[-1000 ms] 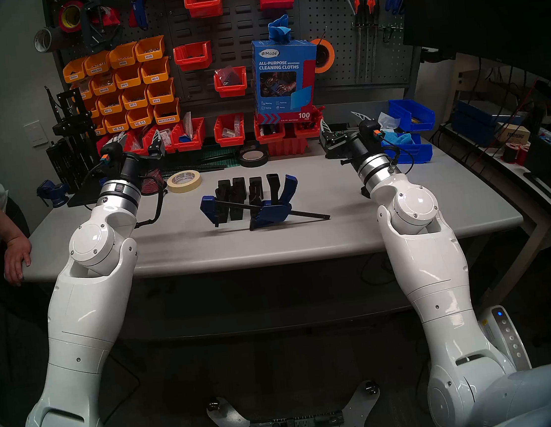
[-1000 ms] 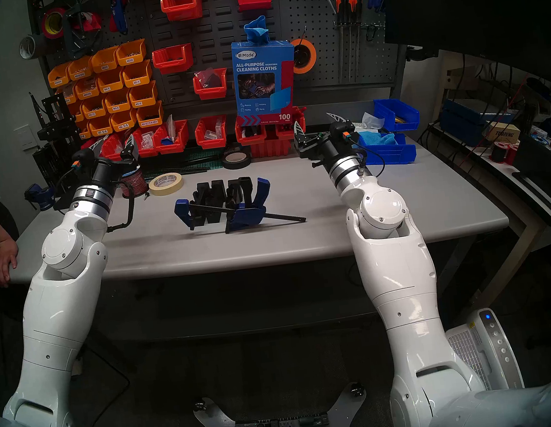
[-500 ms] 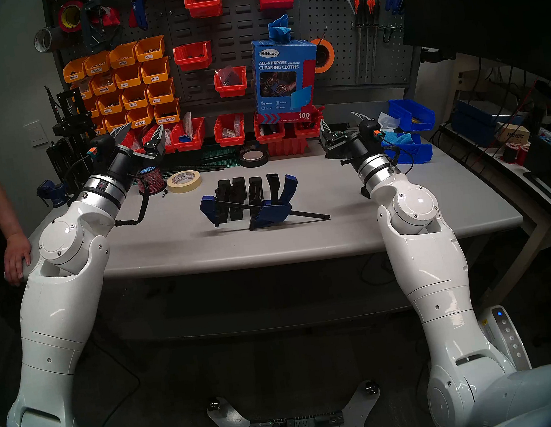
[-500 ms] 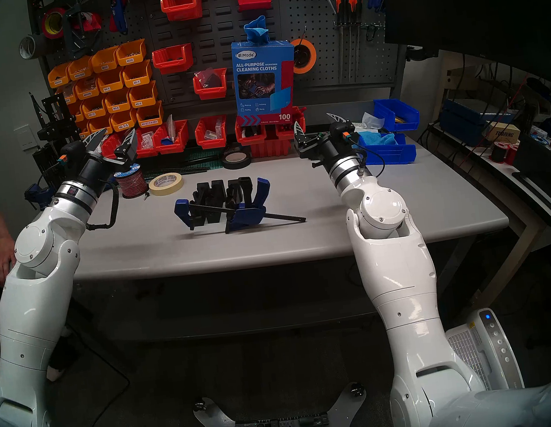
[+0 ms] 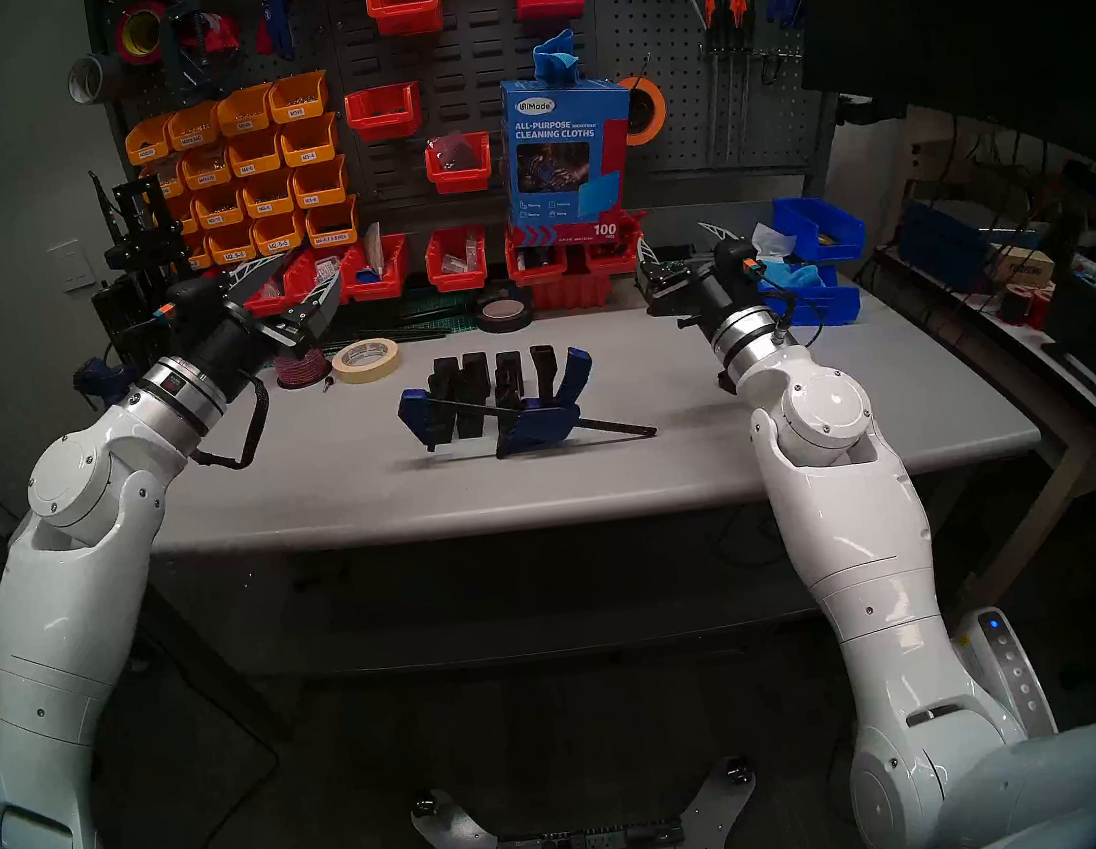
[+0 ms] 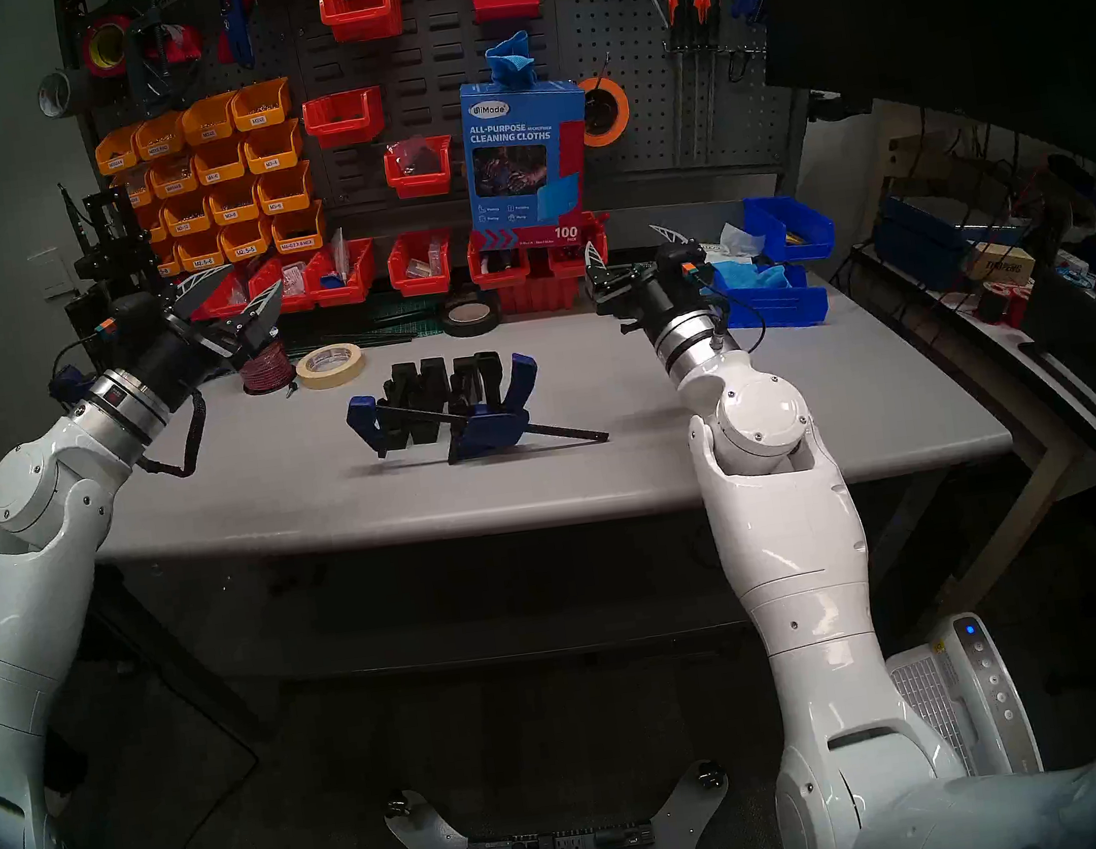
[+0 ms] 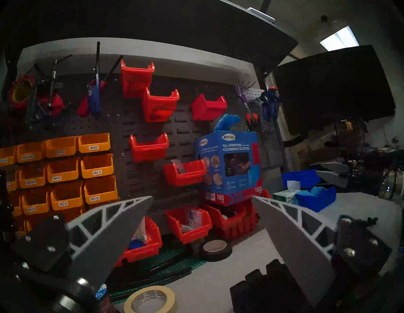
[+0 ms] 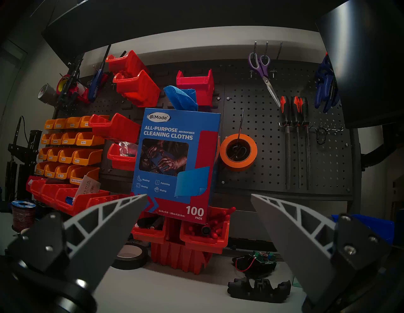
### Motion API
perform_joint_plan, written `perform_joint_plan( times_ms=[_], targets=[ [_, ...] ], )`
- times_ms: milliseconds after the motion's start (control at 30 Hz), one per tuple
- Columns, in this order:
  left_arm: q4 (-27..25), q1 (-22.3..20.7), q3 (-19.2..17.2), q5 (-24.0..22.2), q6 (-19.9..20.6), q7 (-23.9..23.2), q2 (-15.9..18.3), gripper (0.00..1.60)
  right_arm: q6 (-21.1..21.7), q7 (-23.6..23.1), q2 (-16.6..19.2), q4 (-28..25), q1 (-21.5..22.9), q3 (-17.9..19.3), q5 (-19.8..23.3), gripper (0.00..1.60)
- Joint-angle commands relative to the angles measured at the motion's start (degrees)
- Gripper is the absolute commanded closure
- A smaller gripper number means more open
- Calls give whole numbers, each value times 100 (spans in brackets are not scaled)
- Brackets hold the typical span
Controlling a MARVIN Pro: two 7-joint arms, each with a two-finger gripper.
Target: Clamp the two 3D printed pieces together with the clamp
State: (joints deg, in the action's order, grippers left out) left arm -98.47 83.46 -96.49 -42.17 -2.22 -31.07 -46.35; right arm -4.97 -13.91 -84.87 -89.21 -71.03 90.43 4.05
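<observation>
- The left gripper (image 5: 300, 275) hangs above the table's left rear corner, fingers spread wide and holding nothing; in its wrist view the two grey ribbed fingers (image 7: 113, 229) stand far apart, framing the red bins at the back.
- Just below it on the grey table (image 5: 334, 495) stand a spool of red wire (image 5: 300, 368) and, to its right, a roll of beige masking tape (image 5: 366, 360).
- The two 3D printed pieces (image 5: 482, 384) sit mid-table: matte black blocks with tall rectangular upright posts divided by slots, standing side by side with their posts in one row.
- The clamp (image 5: 516, 414) lies across their near side. Its thin black bar runs from upper left down to the right, its far end resting on the table. One blue jaw sits at the left end of the pieces, the other at the right by the blue-and-black trigger handle; the pieces stand between the two jaws, though whether the jaws press on them cannot be told.
- Behind, a roll of black tape (image 5: 504, 312) lies flat, and a blue box of cleaning cloths (image 5: 560, 157) stands on red bins.
- The right gripper (image 5: 674, 240) is held above the table's right rear area, also released and empty, its fingers (image 8: 109, 227) wide apart in its wrist view.
- Blue bins (image 5: 814, 264) sit at the far right, beside that gripper.
</observation>
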Motion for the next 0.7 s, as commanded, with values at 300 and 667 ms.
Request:
perform_joint_plan(
  times_ms=[300, 667],
  targets=[
    [798, -571, 183, -423, -9, -1538, 507, 0, -36, -9, 0, -195, 153, -4, 3, 0],
    [1317, -1053, 579, -505, 73, -2358, 521, 0, -38, -9, -1, -191, 154, -4, 3, 0]
  ],
)
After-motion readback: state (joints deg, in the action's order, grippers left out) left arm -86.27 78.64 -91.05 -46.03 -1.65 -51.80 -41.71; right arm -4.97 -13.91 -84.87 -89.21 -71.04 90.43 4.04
